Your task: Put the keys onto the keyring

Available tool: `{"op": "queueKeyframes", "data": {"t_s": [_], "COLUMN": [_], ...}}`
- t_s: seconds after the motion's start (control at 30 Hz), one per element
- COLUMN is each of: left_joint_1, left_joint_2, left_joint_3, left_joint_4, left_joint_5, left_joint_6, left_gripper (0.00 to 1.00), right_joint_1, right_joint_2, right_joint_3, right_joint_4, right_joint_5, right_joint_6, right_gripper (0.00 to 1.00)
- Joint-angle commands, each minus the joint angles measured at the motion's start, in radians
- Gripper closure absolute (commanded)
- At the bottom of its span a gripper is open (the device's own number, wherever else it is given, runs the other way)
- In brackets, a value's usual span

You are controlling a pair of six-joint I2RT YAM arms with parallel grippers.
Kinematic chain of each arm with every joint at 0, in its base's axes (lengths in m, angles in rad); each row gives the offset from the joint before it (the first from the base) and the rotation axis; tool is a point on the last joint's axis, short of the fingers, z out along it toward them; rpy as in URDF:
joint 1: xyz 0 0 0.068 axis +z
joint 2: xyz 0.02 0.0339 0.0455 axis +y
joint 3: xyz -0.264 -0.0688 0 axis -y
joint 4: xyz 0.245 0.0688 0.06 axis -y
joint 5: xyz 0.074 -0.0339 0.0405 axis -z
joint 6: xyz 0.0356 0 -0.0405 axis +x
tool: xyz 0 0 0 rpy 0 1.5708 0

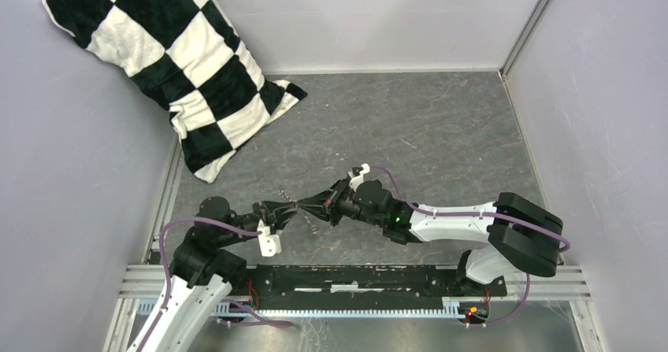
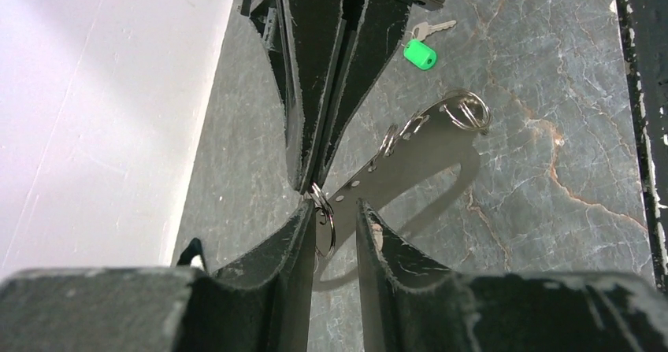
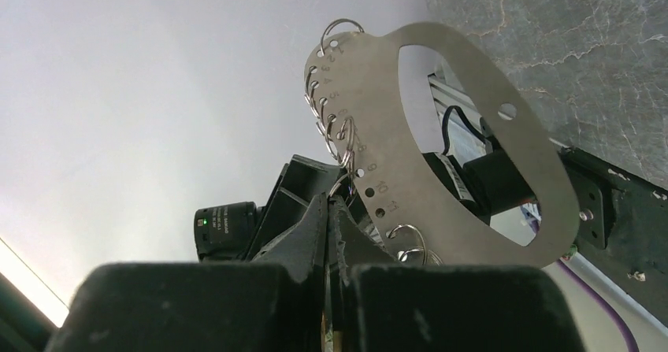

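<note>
From above the keyring [image 1: 285, 198] is just a tiny glint, no detail, and the checkered pillow [image 1: 181, 61] gets clipped up top.

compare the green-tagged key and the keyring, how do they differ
The key is small with a bright green tag; the keyring is a far larger, all-silvery flat loop. The key lies loose on the table; the keyring is held up off it by the shut right gripper. Both show silvery metal.

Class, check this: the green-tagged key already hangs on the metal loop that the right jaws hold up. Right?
No: the green-tagged key lies on the table, apart from the loop, as the left wrist view shows. The rest stands.
</note>
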Motion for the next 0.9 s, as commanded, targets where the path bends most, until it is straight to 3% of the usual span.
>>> {"op": "queueKeyframes", "data": {"t_s": [0.0,0.13,0.27,0.6,0.73,0.87], "left_joint_1": [-0.004,-0.004,-0.004,-0.004,-0.004,-0.004], "left_joint_2": [0.026,0.041,0.069,0.069,0.06,0.06], "left_joint_3": [0.03,0.037,0.058,0.057,0.05,0.044], "left_joint_4": [0.036,0.104,0.107,0.139,0.18,0.236], "left_joint_5": [-0.041,-0.108,-0.09,-0.023,-0.047,-0.065], "left_joint_6": [-0.097,-0.182,-0.229,-0.216,-0.209,-0.253], "left_gripper": [0.69,0.7,0.72,0.77,0.95,0.98], "right_joint_1": [0.013,0.018,0.021,0.03,0.035,0.02], "right_joint_2": [0.007,-0.001,0.012,0.035,0.043,0.042], "right_joint_3": [0.048,0.04,0.054,0.075,0.083,0.073], "right_joint_4": [0.04,0.023,0.034,0.032,0.021,0.06], "right_joint_5": [0.001,-0.017,-0.019,-0.026,-0.039,-0.079], "right_joint_6": [-0.01,-0.013,-0.012,-0.009,-0.017,-0.067], "right_gripper": [1.0,1.0,1.0,1.0,1.0,0.99]}}
